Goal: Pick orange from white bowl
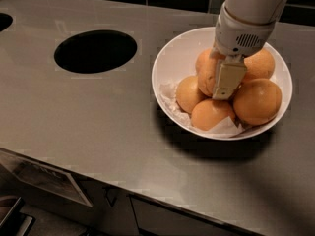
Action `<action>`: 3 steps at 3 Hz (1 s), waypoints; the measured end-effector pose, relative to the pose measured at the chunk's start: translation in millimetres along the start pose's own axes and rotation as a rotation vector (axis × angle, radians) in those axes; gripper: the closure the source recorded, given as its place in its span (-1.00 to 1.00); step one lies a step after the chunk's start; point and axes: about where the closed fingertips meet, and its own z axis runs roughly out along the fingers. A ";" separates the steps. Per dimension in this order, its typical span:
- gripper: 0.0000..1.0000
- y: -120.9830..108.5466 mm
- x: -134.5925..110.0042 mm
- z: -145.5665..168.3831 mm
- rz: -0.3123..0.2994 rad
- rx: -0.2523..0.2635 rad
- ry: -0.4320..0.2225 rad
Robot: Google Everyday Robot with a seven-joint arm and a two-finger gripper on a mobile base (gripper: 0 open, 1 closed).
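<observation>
The white bowl stands on the right of the steel counter, lined with crumpled white paper and holding several oranges. My gripper reaches down from the top right into the middle of the pile. One cream finger lies against the near right side of the top middle orange. The other finger is hidden behind that orange. The gripper looks shut on this orange, which still rests on the pile.
Other oranges lie around it: front left, front, right and back right. A dark round hole is in the counter to the left. The counter's front edge runs below the bowl.
</observation>
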 end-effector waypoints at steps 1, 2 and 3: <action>1.00 0.0 0.0 0.0 0.000 0.000 0.000; 1.00 -3.0 -1.9 -3.0 0.000 0.019 -0.008; 1.00 -3.5 -3.8 -26.5 -0.015 0.058 -0.035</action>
